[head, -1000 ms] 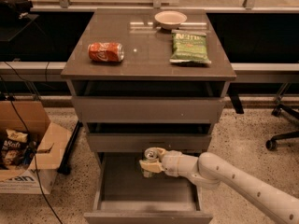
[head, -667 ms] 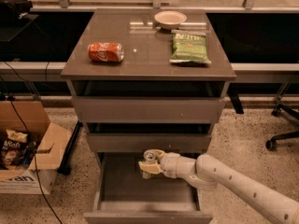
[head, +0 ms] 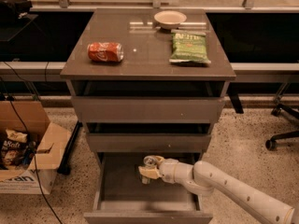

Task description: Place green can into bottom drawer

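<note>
The pincer (head: 148, 169) seems clamped around the green can (head: 150, 161) inside the open bottom drawer (head: 120, 186).

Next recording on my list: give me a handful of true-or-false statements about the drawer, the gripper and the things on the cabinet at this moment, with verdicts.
1. The bottom drawer is pulled open. True.
2. The gripper hovers over the cabinet top. False: it is low down inside the open bottom drawer, shut on the green can.
3. The red cola can stands upright. False: it lies on its side on the left of the cabinet top.
4. The chip bag lies flat on the right of the cabinet top, with a small bowl behind it. True.
</note>
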